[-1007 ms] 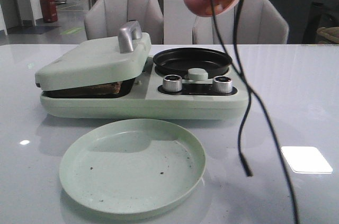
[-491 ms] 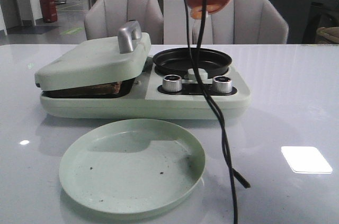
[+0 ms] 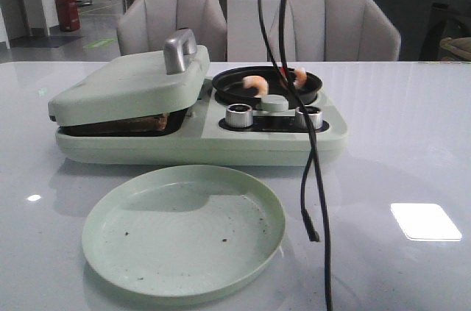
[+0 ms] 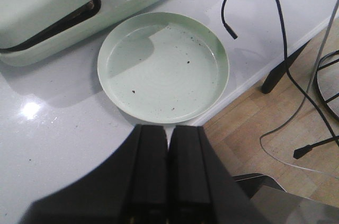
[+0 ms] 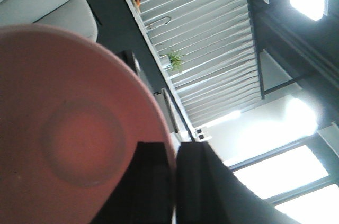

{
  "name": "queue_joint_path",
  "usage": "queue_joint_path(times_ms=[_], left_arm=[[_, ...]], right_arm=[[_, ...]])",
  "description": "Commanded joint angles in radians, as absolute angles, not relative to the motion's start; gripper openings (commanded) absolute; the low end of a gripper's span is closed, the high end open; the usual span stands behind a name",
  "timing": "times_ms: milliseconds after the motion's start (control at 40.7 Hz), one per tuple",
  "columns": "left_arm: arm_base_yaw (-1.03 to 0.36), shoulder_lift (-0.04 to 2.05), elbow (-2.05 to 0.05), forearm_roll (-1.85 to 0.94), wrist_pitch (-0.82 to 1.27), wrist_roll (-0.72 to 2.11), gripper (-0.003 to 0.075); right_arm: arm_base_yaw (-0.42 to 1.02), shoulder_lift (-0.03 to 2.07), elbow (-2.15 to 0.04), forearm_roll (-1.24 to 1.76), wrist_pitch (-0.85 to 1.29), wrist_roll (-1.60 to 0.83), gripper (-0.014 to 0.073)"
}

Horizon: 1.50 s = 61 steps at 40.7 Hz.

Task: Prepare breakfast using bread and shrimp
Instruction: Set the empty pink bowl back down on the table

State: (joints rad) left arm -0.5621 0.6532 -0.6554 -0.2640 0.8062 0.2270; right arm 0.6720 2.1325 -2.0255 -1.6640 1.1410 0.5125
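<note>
Pale green and speckled with dark crumbs, the round plate (image 3: 184,230) sits nearest on the glossy worktop (image 3: 412,149), with the left pincer (image 4: 168,173) hovering just off the worktop's edge, its fingers pressed together on nothing. A black cable (image 3: 315,171) dangles down at about three o'clock of the plate, its loose plug hanging just above the surface.

Behind the plate stands the mint-green breakfast maker (image 3: 199,116). Its hinged grill lid (image 3: 129,87) is down on the left half, and in the dark slot beneath it a brown-crusted edge of the bread (image 3: 143,123) just shows. At three o'clock from the lid, the small black frying pan (image 3: 267,84) holds the shrimp (image 3: 255,84): two curled pink-orange pieces with pale flesh, one toward the pan's nine o'clock side, the other near its three o'clock rim, well apart.

High overhead, the right pincer (image 5: 175,181) is clamped on the rim of a pink dish (image 5: 79,139), tipped up steeply. I'd judge the tipping-out done; the sound move now is to level the dish, carry it clear of the hanging cable, and set it aside without brushing the pan.
</note>
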Motion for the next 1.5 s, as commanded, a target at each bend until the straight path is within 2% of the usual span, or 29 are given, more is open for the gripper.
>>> queue_joint_path(times_ms=[0,319,516,712,1007,1105,1252,1351,1424,1474], left_arm=[[-0.571,0.651,-0.684,-0.289,0.737,0.219,0.0102],[-0.571,0.651,-0.684,-0.276,0.737,0.219,0.0102],[-0.571,0.651,-0.684,-0.251,0.737,0.219,0.0102],[-0.571,0.651,-0.684,-0.251,0.737,0.219,0.0102],[-0.571,0.651,-0.684,-0.251,0.737,0.219,0.0102],[-0.571,0.651,-0.684,-0.251,0.737,0.219,0.0102],[-0.571,0.651,-0.684,-0.251,0.739,0.219,0.0101],[-0.571,0.651,-0.684,-0.251,0.739,0.219,0.0102],[-0.571,0.651,-0.684,-0.251,0.741,0.219,0.0102],[-0.571,0.651,-0.684,-0.251,0.741,0.219,0.0102]], right_arm=[[0.668,2.104,-2.021,-1.679,1.165,0.508,0.0050],[0.663,2.051,-2.016,-1.490,1.241,0.538,0.0050],[0.586,1.883,-1.979,-1.042,1.254,0.475,0.0050],[0.382,1.689,-1.715,-0.695,1.188,0.438,0.0050],[0.060,1.552,-1.266,-0.131,0.890,0.270,0.0050],[0.003,1.553,-1.160,-0.009,0.785,0.222,0.0050],[-0.019,1.553,-1.049,0.022,0.649,0.220,0.0055],[-0.019,1.554,-1.021,0.018,0.600,0.220,0.0129],[-0.019,1.556,-1.023,0.006,0.592,0.220,0.0255],[-0.019,1.556,-1.023,0.000,0.590,0.220,0.0375]])
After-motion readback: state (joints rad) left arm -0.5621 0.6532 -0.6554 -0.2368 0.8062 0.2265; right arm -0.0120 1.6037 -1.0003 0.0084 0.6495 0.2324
